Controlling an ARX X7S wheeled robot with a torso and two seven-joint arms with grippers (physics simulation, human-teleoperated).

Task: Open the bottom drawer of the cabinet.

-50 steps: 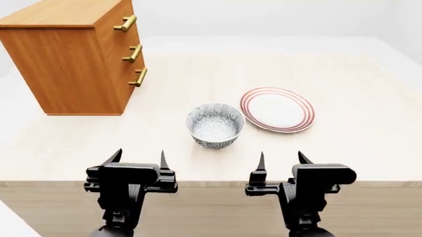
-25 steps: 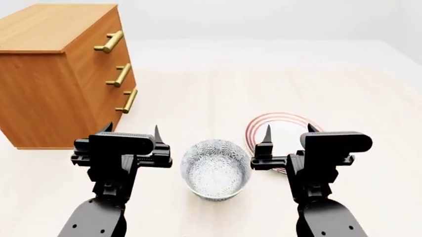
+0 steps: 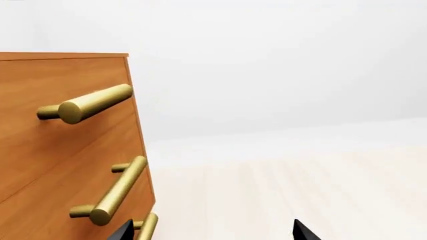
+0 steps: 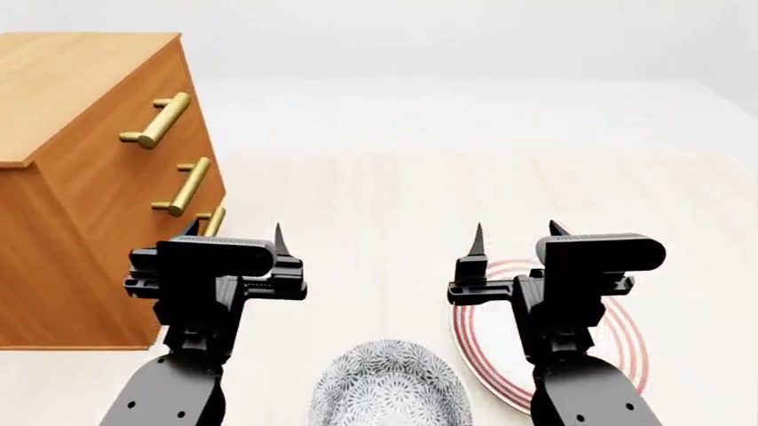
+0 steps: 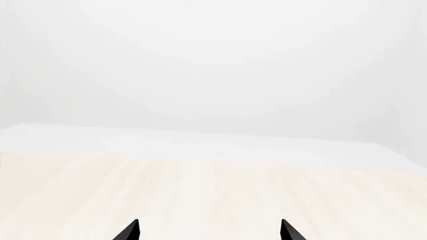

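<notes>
Table (image 4: 391, 177): we see pale wood filling the head view; since half a second ago more of its near part has dropped out of frame as the view advanced.
Cabinet (image 4: 71, 240): it stands at the left of the table, drawer fronts facing right. It now sits larger and lower in the head view than before. All three drawers read as closed.
Bottom drawer (image 4: 204, 232): lowest of the three; we see only the top of its brass handle (image 4: 215, 219) above the left gripper. In the left wrist view that handle (image 3: 147, 227) shows at the frame edge, just beside one fingertip.
Upper handles: the top bar (image 4: 155, 120) and middle bar (image 4: 183, 186) are in full view, unchanged on their fronts.
Left arm: it reaches forward and up from the lower left, gripper level, as before.
Right arm: it mirrors the left, rising from the lower right.
Plate (image 4: 616, 342): red-rimmed, now under and behind the right gripper, lower in frame than before.
Bowl (image 4: 391, 395): patterned, between the two arms, now cut by the bottom edge.
Left gripper (image 4: 234, 234): jaws spread wide, holding nothing, near the cabinet's front but not touching it.
Right gripper (image 4: 517, 232): jaws spread wide, holding nothing, above the plate.
</notes>
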